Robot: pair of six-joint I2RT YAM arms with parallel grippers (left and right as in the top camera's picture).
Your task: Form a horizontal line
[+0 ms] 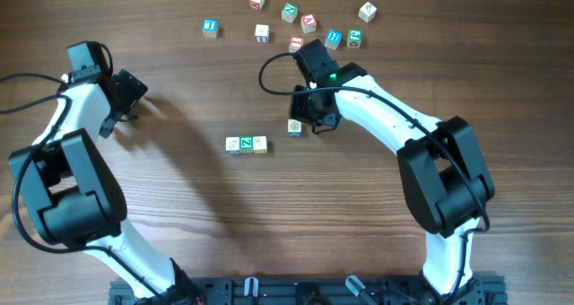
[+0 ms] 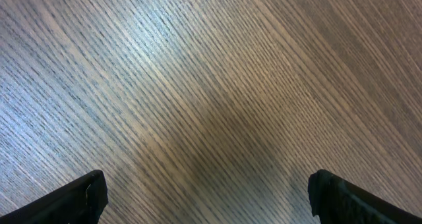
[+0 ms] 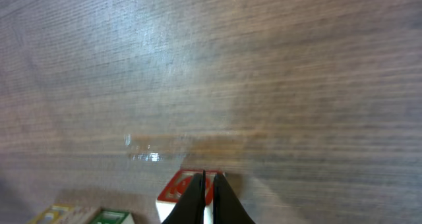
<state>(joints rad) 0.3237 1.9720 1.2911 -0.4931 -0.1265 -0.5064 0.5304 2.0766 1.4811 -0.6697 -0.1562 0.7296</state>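
The horizontal line [image 1: 246, 144] is a short row of three cubes touching side to side at mid-table; its green-faced middle [image 3: 105, 217] shows at the bottom left of the right wrist view. A single cube [image 1: 294, 126] sits apart, up and to the right of the row, and shows a red face [image 3: 181, 188] in the right wrist view. My right gripper [image 1: 305, 118] is at this cube. Its fingers [image 3: 198, 197] are shut together, nothing between them, the tips [image 3: 208, 178] over the red face. My left gripper [image 1: 121, 108] hangs open at the far left over bare wood [image 2: 204, 118].
Several loose letter cubes lie scattered along the back of the table, from a blue-faced one [image 1: 209, 27] across to a green one [image 1: 367, 13]. The nearest, a red-faced one [image 1: 297, 43], lies just behind my right wrist. A black cable [image 1: 269, 72] loops beside that arm.
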